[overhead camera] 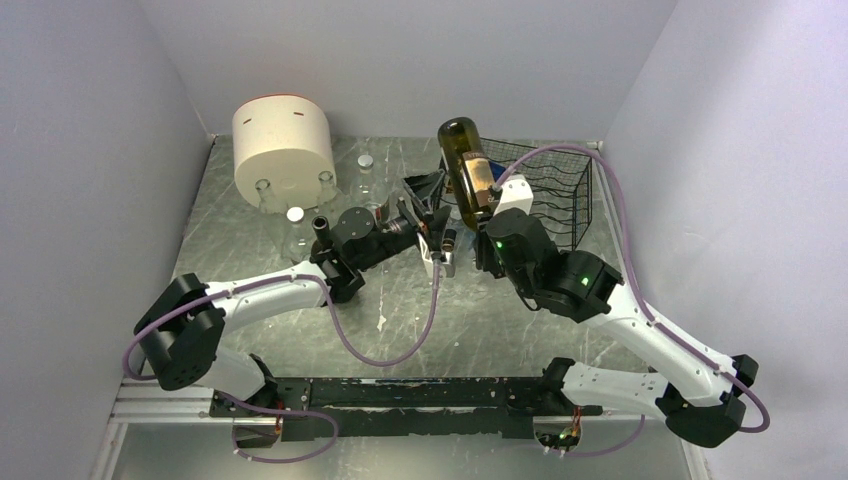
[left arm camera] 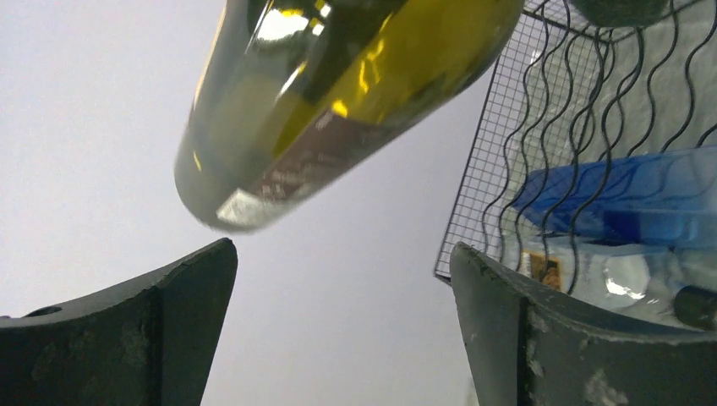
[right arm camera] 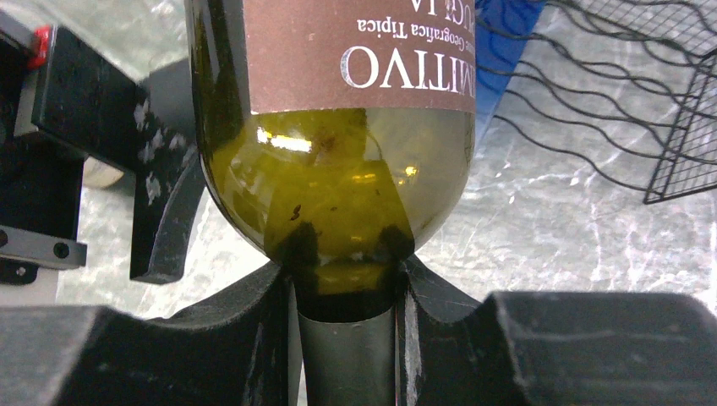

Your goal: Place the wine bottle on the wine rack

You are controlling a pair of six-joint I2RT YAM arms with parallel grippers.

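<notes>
Both wrist views cut the wine bottle (right arm camera: 355, 169) off at the top edge; it partly hides the wine rack (overhead camera: 560, 190).

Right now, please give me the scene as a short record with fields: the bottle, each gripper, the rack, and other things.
wine bottle: green glass, brown label, lifted off the table, tilted, next to the rack, not yet in it
right gripper: shut on the wine bottle's neck
left gripper: open, empty, close to the bottle, not touching it
wine rack: black wire, back right of the table; a blue bottle lies inside
other: cream cylindrical container, back left
</notes>
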